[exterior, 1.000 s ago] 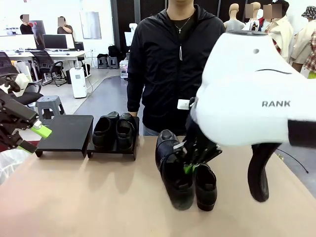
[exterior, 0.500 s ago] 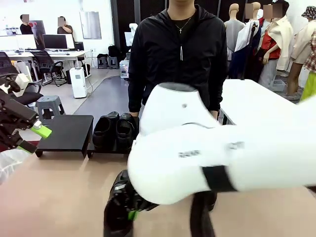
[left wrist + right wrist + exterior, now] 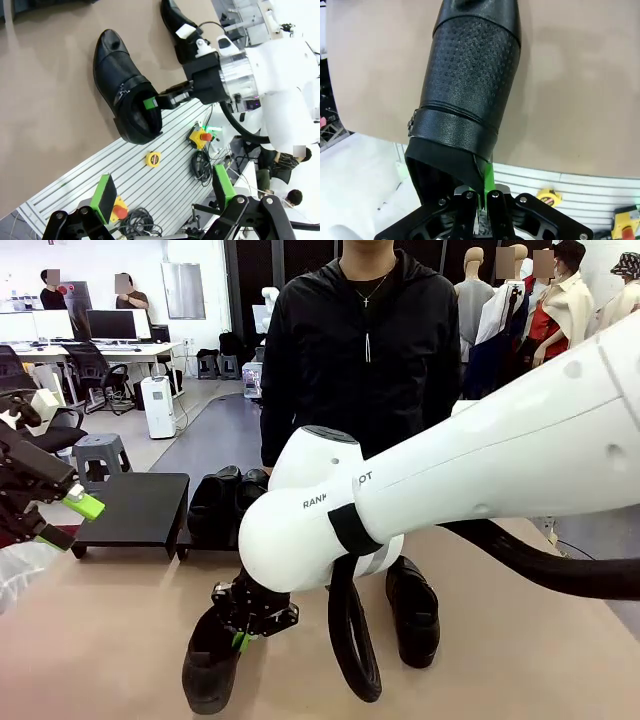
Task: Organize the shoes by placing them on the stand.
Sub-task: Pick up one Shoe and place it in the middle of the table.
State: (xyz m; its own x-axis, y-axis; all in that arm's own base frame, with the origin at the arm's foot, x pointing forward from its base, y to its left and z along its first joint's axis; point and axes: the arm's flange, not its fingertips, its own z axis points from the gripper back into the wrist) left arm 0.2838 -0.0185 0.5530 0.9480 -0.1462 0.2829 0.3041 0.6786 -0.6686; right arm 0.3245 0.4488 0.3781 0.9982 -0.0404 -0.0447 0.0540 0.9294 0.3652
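My right gripper [image 3: 243, 628] is shut on the heel rim of a black shoe [image 3: 208, 672], near the table's front edge, left of the middle. In the right wrist view the same shoe [image 3: 470, 75] points away from the shut gripper [image 3: 482, 194]. The left wrist view shows this shoe [image 3: 125, 100] with its heel past the table's edge. A second shoe [image 3: 412, 610] lies on the table to the right. A pair of shoes [image 3: 215, 505] stands on the stand's right section [image 3: 200, 548]; its left section [image 3: 140, 502] is bare. My left gripper [image 3: 68, 520] hangs open at the far left.
A person in a black jacket [image 3: 360, 350] stands at the far side, hands hidden. Beyond the table's near edge lies a ribbed metal plate [image 3: 165, 145] with a yellow tape measure [image 3: 153, 158], cables and a red button [image 3: 202, 136]. The right arm's bulk crosses the middle.
The right arm has swung from the right-middle to the front left with the shoe in its grip, leaving the other shoe where it lay. The left arm has not moved.
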